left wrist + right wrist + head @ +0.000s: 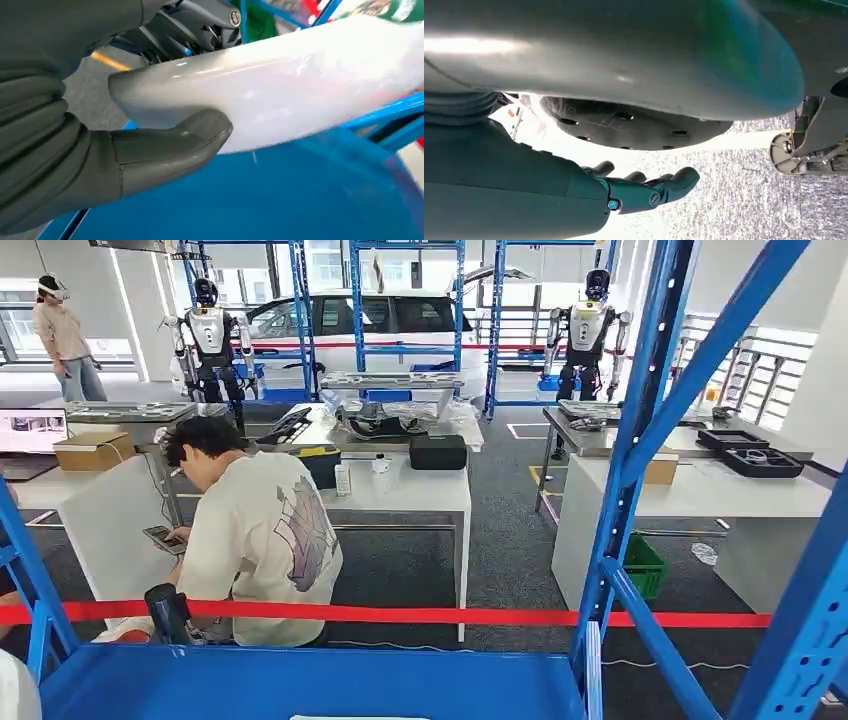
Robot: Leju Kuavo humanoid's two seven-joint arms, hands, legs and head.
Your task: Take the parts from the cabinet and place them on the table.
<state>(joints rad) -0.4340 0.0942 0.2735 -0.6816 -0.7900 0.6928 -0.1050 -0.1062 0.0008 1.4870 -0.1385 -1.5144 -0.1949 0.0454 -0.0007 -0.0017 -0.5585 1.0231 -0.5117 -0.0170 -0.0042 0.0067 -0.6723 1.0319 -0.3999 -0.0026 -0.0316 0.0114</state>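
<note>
My left hand (100, 150) grips white part (280, 95), centre frame in left wrist view, thumb under, dark fingers (200, 25) over, to lift it clear of blue cabinet shelf (260, 200) below. Right hand (639, 190) released, fingers loosely extended, hanging over floor.

Pale glossy part (280, 95), long and rounded, above blue cabinet shelf (280, 200).

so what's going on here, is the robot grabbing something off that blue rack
Yes. The left hand grips a white glossy part, thumb against its side, just above the blue shelf. The right hand hangs with fingers loosely curled, holding nothing, over grey floor. Past a red tape, a person in a white shirt sits at a white table looking at a phone.
</note>
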